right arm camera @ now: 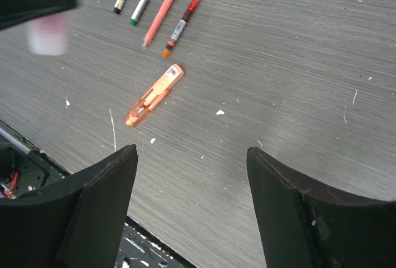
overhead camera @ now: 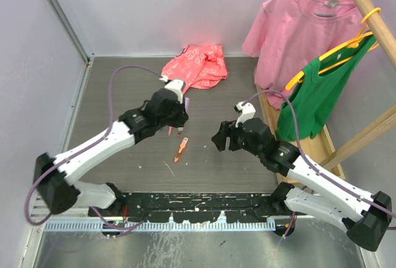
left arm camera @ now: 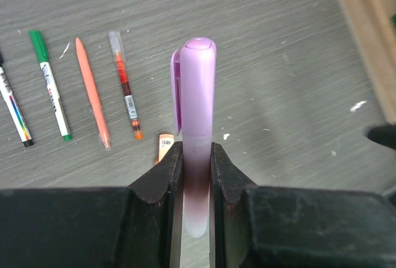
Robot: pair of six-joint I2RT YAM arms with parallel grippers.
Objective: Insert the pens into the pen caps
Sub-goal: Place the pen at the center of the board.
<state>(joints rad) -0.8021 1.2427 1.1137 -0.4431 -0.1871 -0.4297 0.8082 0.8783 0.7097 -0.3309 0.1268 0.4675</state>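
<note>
Two pincers work above the grey counter (overhead camera: 124, 95). Right pincer (right arm camera: 192, 175): jaws spread wide, holding nothing. Beyond it a short orange pen (right arm camera: 154, 95) lies alone on the counter. Left pincer (left arm camera: 197, 172): clamped on the lilac-pink highlighter (left arm camera: 198, 107), capped end pointing away. Farther out, side by side: a dark red pen (left arm camera: 125, 85), a salmon-orange pen (left arm camera: 91, 91) and two white markers (left arm camera: 51, 85). Red patterned cloth (overhead camera: 197, 64) lies at the far edge.
</note>
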